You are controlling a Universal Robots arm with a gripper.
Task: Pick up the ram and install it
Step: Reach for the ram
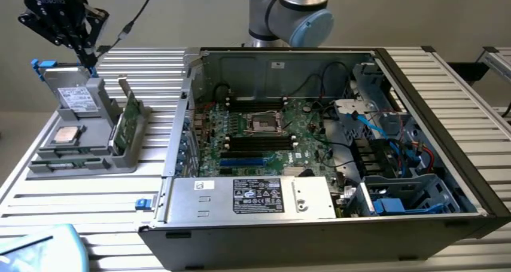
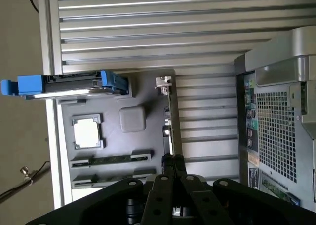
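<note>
Closed gripper [image 1: 88,60] hangs over the grey parts tray [image 1: 100,134]; the ram [image 2: 111,159] lies untouched in it.
The black-and-white label [image 1: 258,195] on the power supply and the white sticker on the blue-framed drive [image 1: 78,97] carry print too small to read. An arm joint [image 1: 291,12] stands behind the open computer case [image 1: 264,69]. The gripper points down above the tray's far end, fingers pressed together on nothing. 2 ram sticks stand on edge in tray slots beside the processor chip [image 2: 88,133].
</note>
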